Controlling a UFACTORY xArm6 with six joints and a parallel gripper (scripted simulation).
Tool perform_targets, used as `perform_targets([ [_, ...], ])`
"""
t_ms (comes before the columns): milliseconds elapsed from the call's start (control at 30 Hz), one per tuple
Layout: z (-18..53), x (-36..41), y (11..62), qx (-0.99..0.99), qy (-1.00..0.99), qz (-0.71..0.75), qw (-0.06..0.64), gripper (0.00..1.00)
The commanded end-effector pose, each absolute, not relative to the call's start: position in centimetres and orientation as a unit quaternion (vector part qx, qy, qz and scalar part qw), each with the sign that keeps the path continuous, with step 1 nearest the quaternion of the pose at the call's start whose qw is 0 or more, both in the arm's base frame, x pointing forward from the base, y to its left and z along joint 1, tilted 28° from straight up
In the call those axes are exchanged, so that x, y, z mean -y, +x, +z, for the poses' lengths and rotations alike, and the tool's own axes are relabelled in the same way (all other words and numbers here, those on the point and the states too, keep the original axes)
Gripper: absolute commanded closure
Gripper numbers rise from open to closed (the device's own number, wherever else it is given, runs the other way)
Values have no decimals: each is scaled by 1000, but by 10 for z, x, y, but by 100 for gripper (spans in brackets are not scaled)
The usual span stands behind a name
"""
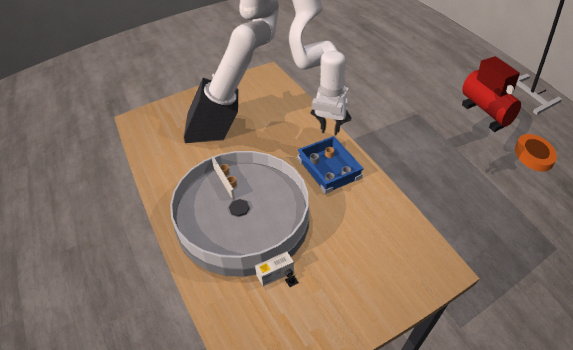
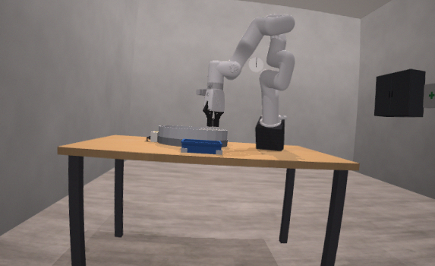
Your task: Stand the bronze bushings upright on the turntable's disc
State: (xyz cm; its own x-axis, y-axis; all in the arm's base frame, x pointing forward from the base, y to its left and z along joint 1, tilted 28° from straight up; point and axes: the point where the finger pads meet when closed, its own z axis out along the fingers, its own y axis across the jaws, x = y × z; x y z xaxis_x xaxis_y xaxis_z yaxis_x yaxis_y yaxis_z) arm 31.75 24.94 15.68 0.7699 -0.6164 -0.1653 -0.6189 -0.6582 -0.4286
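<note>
The blue crate (image 1: 330, 164) stands on the table right of the turntable; it also shows in the exterior view (image 2: 201, 146). In it stand one bronze bushing (image 1: 330, 150) at the back and three steel bushings (image 1: 314, 158) (image 1: 346, 170) (image 1: 329, 176). Two bronze bushings (image 1: 223, 171) (image 1: 232, 181) stand upright on the grey disc (image 1: 255, 215), beside a cream divider wall (image 1: 222, 178) and apart from the dark hub (image 1: 238, 208). My gripper (image 1: 329, 125) (image 2: 212, 121) hangs above the crate's far edge, fingers down, partly open and empty; the exterior view shows it well above the crate.
The turntable has a raised grey rim (image 1: 240, 212), with a white control box (image 1: 274, 268) at its front. The robot's black base (image 1: 210, 112) stands behind. A red compressor (image 1: 492, 92) and an orange ring (image 1: 536, 152) lie on the floor to the right.
</note>
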Motion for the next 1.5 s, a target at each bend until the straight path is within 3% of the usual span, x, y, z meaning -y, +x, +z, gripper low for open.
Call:
perform_targets([
  [0,150,-254,320,-339,-910,2,238,59],
  [433,102,-277,329,-339,-910,2,238,59],
  [1467,86,-285,331,-339,-910,2,238,59],
])
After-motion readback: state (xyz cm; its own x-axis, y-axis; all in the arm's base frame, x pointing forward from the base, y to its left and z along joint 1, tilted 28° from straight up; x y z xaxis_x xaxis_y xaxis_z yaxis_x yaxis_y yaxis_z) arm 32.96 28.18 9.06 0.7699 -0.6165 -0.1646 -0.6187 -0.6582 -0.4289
